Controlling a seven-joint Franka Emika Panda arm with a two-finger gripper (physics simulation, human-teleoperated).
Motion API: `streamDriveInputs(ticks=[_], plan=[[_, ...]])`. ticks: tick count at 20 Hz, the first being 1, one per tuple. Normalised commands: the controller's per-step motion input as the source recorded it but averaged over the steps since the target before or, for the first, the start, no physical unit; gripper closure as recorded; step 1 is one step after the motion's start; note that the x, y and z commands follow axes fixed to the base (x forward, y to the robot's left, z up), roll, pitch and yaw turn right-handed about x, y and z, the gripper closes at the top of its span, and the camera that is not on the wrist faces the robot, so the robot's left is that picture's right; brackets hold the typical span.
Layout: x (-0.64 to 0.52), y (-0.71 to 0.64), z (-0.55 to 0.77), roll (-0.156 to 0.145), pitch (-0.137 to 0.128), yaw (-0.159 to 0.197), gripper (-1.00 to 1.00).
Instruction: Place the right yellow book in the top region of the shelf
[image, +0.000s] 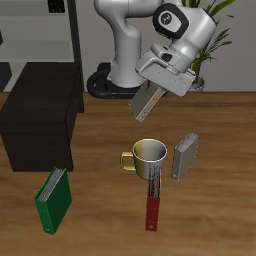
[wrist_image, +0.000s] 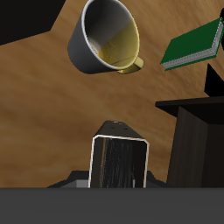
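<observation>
The right yellow book (image: 146, 101) is held in the tool (image: 153, 88), lifted clear of the tabletop (image: 220, 200), hanging tilted below the wrist, above and behind the mug (image: 147, 157). In the wrist view the book (wrist_image: 120, 164) is seen edge-on directly beneath the tool, pinched on both faces, so the tool is closed on it, only as wide as the book's thickness. The step in hand is judged to be the carry to the shelf (image: 40, 118); it is best done by keeping height until the book's lower corner clears the shelf's flat top, then moving across and lowering slowly. The grip should not be loosened before the book rests on the top surface. The tilt should be levelled so the book is laid flat, not on an edge. The grey book (image: 186, 155), green book (image: 54, 198) and the red book (image: 153, 195) lie well below the path and should be left untouched.
</observation>
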Motion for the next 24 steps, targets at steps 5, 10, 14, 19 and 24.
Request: streamDriveInputs(ticks=[5,10,14,19,24], plan=[[0.2,-0.26,0.12,-0.177,-0.018,0.012,1.0],[0.11,-0.14,-0.11,-0.148,0.002,0.013,1.0],[0.06,-0.02,-0.16,-0.113,0.025,0.013,1.0],[0.04,0.11,-0.2,-0.074,-0.004,0.018,1.0],[0.03,0.11,-0.23,-0.076,0.003,0.011,1.0]])
